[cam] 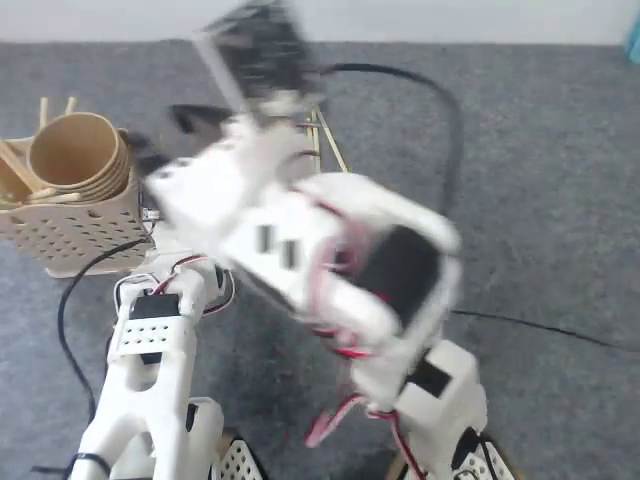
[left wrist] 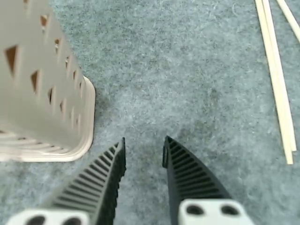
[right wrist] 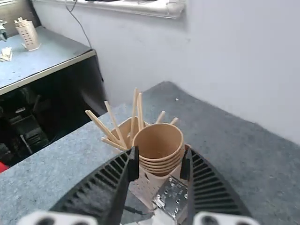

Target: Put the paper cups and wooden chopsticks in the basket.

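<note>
Well, from above, the basket (cam: 70, 235) sits at the left edge of the grey tabletop (cam: 540, 180). The paper cups (cam: 78, 150) are nested in one stack inside it, and a few standing chopsticks (cam: 15, 165) lean beside them. Nesting is what lets the cups share the space with the sticks. The loose chopsticks (cam: 330, 140) lie flat on the tabletop, well apart from the basket and just beyond the white arms, so I'd judge the job nearly done, with only those left. One arm bulks across the middle, raised off the surface; from here I cannot say which tool is which.

From the left wrist, the left tool (left wrist: 144, 140) hangs low over the tabletop, its fingers parted to a middling gap with nothing between them. The perforated wall of the basket (left wrist: 42, 93) is close on one side. The loose chopsticks (left wrist: 276, 93) lie side by side on the other, near but untouched. Flat as they lie, they would probably need a pinch right down at the carpet.

From the right wrist, the right tool (right wrist: 160, 152) is high, fingers spread and empty. It looks down at the paper cups (right wrist: 157, 136), the standing chopsticks (right wrist: 112, 129) and the basket (right wrist: 143, 183). I'd guess it is only passing through up there on its way to the loose chopsticks.
</note>
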